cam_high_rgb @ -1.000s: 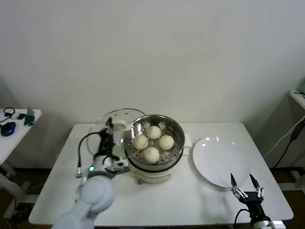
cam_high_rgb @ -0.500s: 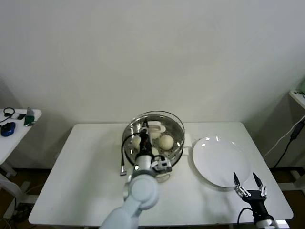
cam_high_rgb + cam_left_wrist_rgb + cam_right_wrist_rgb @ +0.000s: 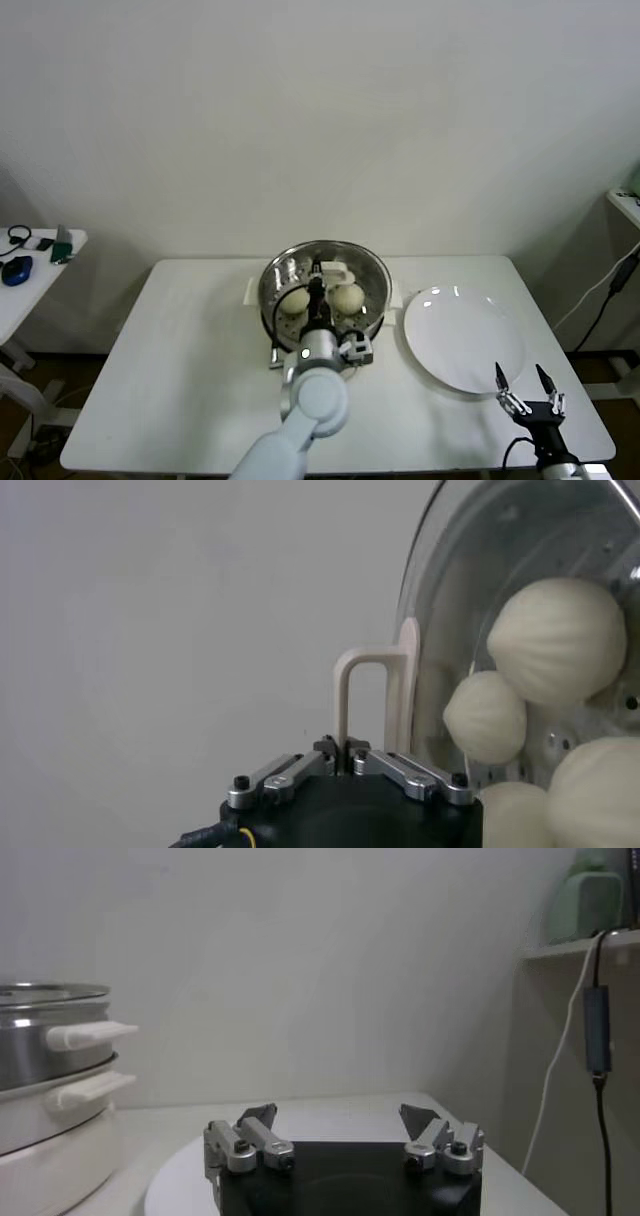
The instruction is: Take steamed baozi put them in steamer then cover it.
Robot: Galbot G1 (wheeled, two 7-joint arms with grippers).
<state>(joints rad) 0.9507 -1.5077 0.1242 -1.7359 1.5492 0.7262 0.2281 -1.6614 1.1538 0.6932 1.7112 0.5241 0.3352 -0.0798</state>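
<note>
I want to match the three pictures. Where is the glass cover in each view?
Head view: the cover lies over the steamer at table centre, its handle in the left gripper.
Left wrist view: the cover fills the side beside its handle.
Right wrist view: only its rim shows, on the steamer.
Shared landmark: the steamer.

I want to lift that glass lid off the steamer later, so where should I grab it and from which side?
Take the cover by its cream bar handle, coming straight down from above. The handle arches up off the glass at the centre, leaving a gap to pinch across; the left hand is shut on it that way now. The glass dome gives no other hold.
</note>
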